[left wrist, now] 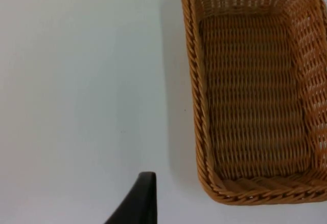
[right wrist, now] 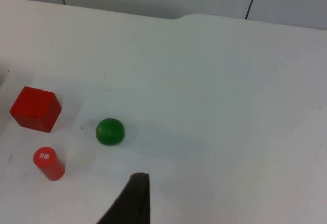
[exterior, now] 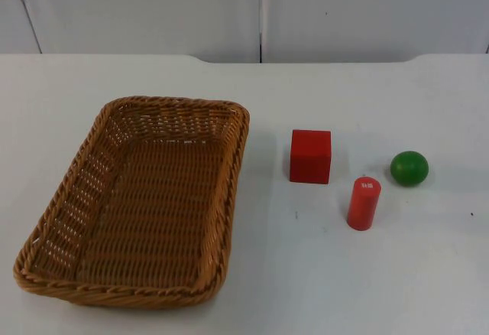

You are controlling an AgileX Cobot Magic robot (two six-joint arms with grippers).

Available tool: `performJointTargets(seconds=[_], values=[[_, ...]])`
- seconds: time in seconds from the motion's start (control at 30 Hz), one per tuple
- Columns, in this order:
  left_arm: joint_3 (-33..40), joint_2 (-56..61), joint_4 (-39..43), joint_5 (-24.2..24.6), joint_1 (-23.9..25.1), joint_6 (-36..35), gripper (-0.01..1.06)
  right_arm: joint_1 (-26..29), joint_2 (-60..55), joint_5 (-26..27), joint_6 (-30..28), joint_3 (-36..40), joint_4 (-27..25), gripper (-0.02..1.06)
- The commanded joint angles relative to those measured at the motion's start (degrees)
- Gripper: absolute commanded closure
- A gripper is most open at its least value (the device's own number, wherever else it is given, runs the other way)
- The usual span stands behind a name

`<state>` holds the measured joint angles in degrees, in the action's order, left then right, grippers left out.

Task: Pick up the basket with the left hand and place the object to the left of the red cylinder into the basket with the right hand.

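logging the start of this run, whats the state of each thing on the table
basket: on the table, upright, nothing in it
red cube: on the table, outside the basket
red cylinder: standing upright
green ball: resting on the table, apart from the cylinder

The basket (exterior: 134,205) lies on the desk (exterior: 367,274) toward its left side, its long sides running from the near edge toward the far edge, where the wall (exterior: 153,6) stands. Nothing lies in it. To its right, apart from it, sits the cube (exterior: 310,156). The cylinder (exterior: 364,203) stands upright right of the cube and nearer the near edge, close to it but not touching. The ball (exterior: 409,168) lies right of the cylinder, slightly farther back, nearest the desk's right edge.
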<state>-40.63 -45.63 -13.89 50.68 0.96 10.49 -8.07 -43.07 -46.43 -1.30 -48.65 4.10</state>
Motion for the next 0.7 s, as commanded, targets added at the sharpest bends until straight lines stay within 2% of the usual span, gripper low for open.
performJointTargets(seconds=[0.0, 0.23, 0.67], values=[[-0.4, -3.1, -0.9, -0.4, -0.3, 1.0, 0.00, 0.4, -1.0, 0.9, -0.6, -0.5, 0.3, -0.01], [-0.4, -9.4, -2.8, -2.5, -0.3, 3.3, 0.00, 0.4, -1.3, 1.7, -0.6, -0.5, 0.3, -0.01], [-0.4, -21.8, -11.0, -7.9, -0.3, 13.1, 0.00, 0.4, -1.3, 2.1, -0.6, -0.5, 0.2, -0.01]])
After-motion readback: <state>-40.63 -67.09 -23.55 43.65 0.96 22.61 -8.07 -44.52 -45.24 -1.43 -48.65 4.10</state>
